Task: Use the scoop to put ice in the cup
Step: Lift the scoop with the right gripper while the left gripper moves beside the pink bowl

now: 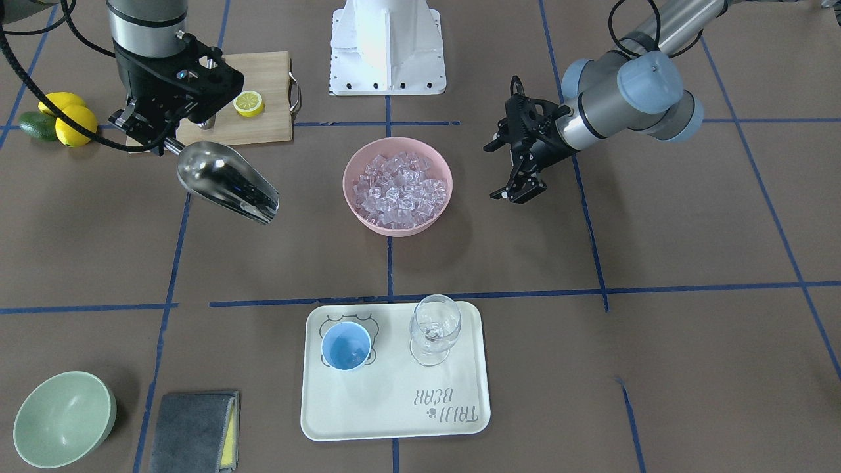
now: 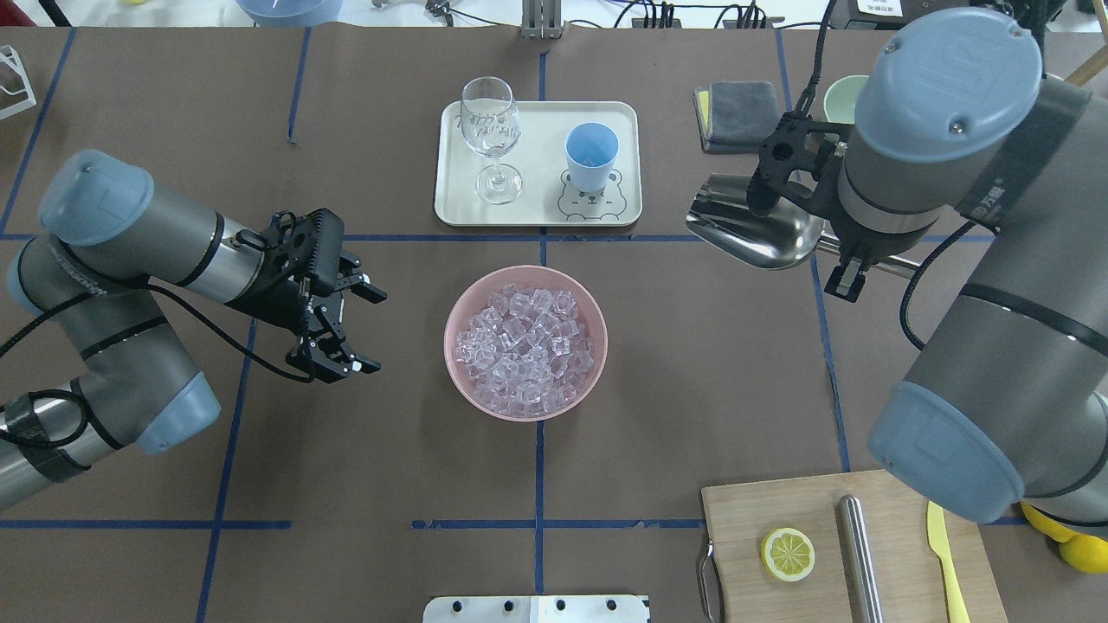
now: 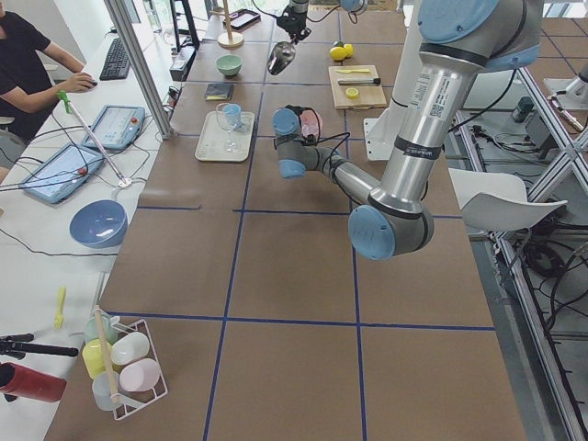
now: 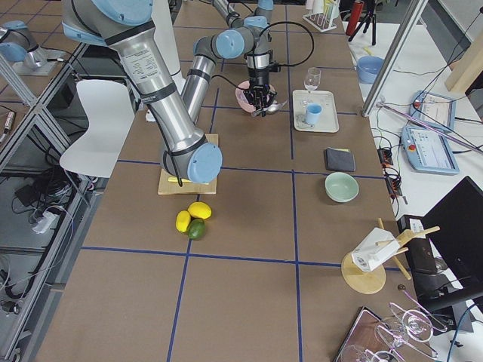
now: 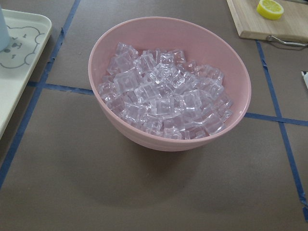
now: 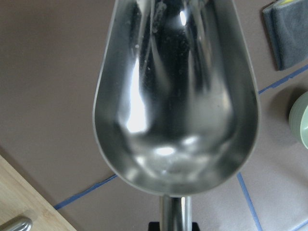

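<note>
The ice (image 2: 524, 346) fills a pink bowl (image 2: 597, 346) at mid-table; it also shows in the left wrist view (image 5: 166, 96) and the front view (image 1: 397, 184). The light-blue cup (image 2: 591, 156) stands on a cream tray (image 2: 537, 208), next to a wine glass (image 2: 491, 130). My right gripper (image 2: 853, 264) is shut on the rod handle of the steel scoop (image 2: 753, 232). It holds the scoop in the air to the right of the bowl. The scoop's trough (image 6: 175, 96) is empty. My left gripper (image 2: 374, 331) is open and empty, left of the bowl and pointing at it.
A cutting board (image 2: 779, 510) with a lemon half (image 2: 788, 554), a steel cylinder (image 2: 857, 554) and a yellow knife lies near the right arm's base. A grey cloth (image 1: 194, 430) and a pale-green bowl (image 1: 62, 417) sit beside the tray. Lemons (image 1: 66, 118) lie past the board.
</note>
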